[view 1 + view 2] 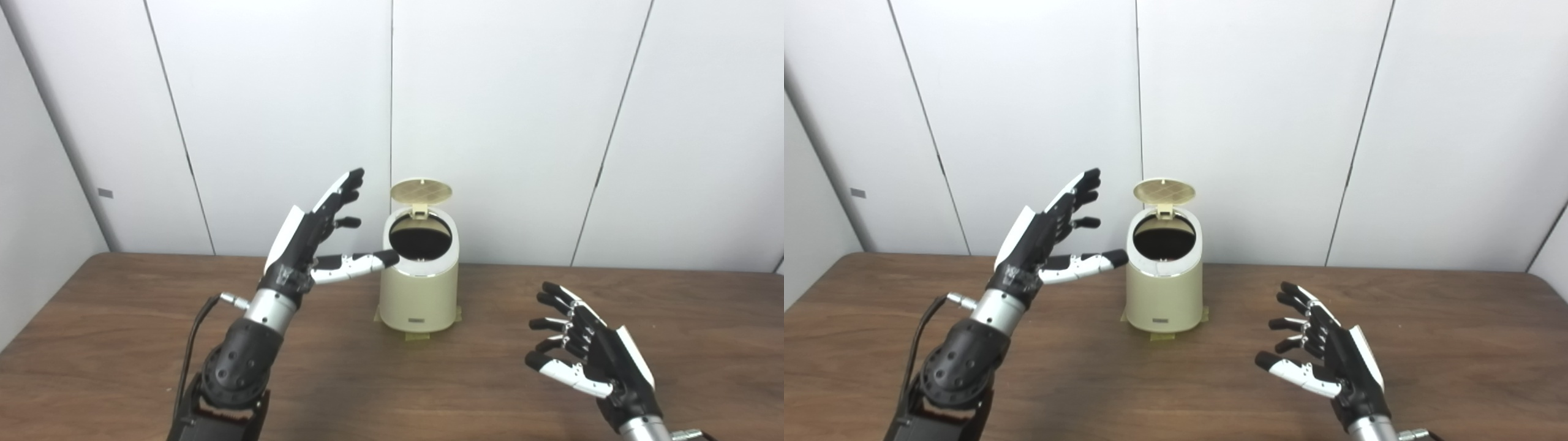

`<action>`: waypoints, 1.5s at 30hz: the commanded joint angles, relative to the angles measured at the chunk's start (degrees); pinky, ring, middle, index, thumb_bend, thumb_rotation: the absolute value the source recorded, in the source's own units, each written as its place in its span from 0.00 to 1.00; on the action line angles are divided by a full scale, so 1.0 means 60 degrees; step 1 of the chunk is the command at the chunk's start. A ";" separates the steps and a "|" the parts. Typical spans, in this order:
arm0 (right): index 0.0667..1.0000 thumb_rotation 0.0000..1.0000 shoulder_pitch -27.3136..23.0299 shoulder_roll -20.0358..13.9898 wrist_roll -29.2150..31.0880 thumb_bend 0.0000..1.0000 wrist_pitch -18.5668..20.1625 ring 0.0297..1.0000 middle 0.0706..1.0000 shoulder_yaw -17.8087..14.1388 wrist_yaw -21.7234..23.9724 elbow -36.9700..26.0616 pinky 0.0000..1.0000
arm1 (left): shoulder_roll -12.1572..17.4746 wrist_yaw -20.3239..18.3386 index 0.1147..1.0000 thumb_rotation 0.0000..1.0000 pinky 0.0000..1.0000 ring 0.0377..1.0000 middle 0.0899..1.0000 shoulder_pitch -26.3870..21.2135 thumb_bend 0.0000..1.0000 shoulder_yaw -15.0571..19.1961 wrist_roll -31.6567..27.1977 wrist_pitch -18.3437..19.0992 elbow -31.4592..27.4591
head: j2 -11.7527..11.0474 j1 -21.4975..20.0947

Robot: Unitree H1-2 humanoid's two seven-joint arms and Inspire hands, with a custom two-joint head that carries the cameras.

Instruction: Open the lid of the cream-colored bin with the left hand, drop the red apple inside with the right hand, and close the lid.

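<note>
- Left of the bin, raised above the table: black-and-white robotic left hand (315, 236), fingers spread wide, holding nothing; thumb tip reaches to the bin's upper left rim, contact unclear.
- Low on the right, black-and-white robotic right hand (585, 349) hovers over the table, fingers splayed, empty, well apart from the bin.
- Cream-colored cylindrical plastic bin (419, 288) stands upright at centre back of the brown wooden table (122, 343), near the white panel wall (520, 122).
- Round cream lid (421, 191) flipped up on its rear hinge, standing upright; dark opening exposed, contents not visible.
- Yellowish tape strips at the bin's base.
</note>
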 commanded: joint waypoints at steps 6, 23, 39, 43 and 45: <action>0.82 0.42 -0.0419 0.0019 -0.0004 0.91 -0.0316 0.67 0.83 0.0025 -0.0140 -0.0266 0.50 | 0.0209 0.0056 0.97 0.29 0.82 0.95 0.97 -0.1772 0.90 -0.0152 0.0554 0.0126 0.0879 | -0.0017 -0.0032; 0.80 0.50 -0.0331 -0.0058 0.0134 0.85 -0.0201 0.58 0.80 0.0289 0.0200 -0.0524 0.45 | 0.0631 -0.0383 0.93 0.29 0.89 0.99 0.99 -0.3564 0.92 -0.1775 0.2266 -0.1309 0.3371 | -0.0070 -0.0321; 0.77 0.51 -0.0387 0.0010 0.0069 0.88 -0.0193 0.58 0.78 0.0415 0.0086 -0.0539 0.44 | 0.0968 -0.1316 0.81 0.29 1.00 0.92 0.87 -0.3403 0.91 -0.2199 0.3153 -0.0804 0.2836 | -0.0030 -0.0410; 0.77 0.52 -0.0369 0.0045 -0.0029 0.88 -0.0131 0.58 0.78 0.0453 0.0048 -0.0604 0.44 | 0.1015 -0.1453 0.82 0.29 1.00 0.93 0.87 -0.3369 0.91 -0.2154 0.3191 -0.0802 0.2698 | 0.0004 -0.0421; 0.77 0.52 -0.0362 0.0066 -0.0044 0.89 -0.0101 0.58 0.78 0.0463 0.0042 -0.0631 0.44 | 0.1042 -0.1526 0.82 0.30 1.00 0.94 0.87 -0.3350 0.91 -0.2139 0.3209 -0.0754 0.2610 | 0.0021 -0.0432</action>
